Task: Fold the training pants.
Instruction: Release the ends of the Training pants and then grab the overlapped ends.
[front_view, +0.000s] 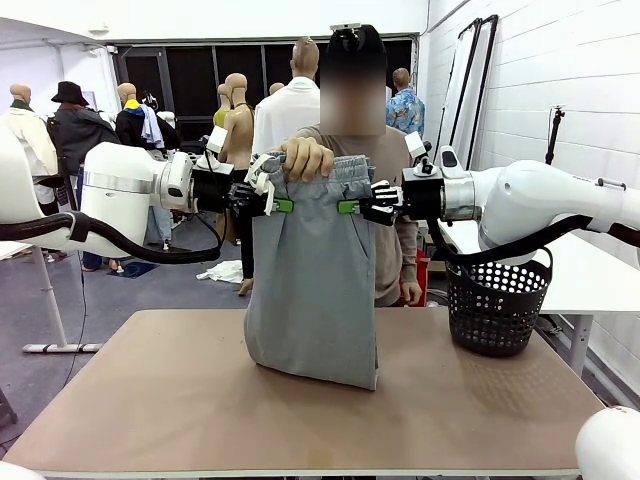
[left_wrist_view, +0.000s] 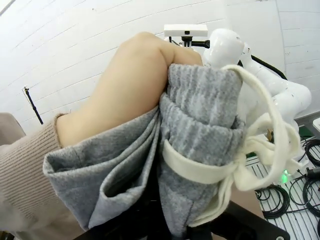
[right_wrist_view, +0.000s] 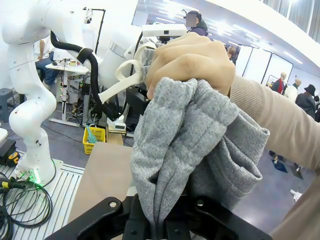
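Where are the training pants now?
Front view, centre: the training pants hang over the table, left gripper and right gripper clamping the waistband's sides, the person's hand on top.

Robot lab: floor cables (right_wrist_view: 22, 192), whitewashed brick (front_view: 560, 90).

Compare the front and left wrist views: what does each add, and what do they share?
Front: the pants hang full length to the table, the left claw and right claw shut on the waistband's sides, and a basket stands at the right. Left wrist: waistband ribbing and looped drawstring up close, cables on the floor. Both: the person's hand gripping the waistband top.
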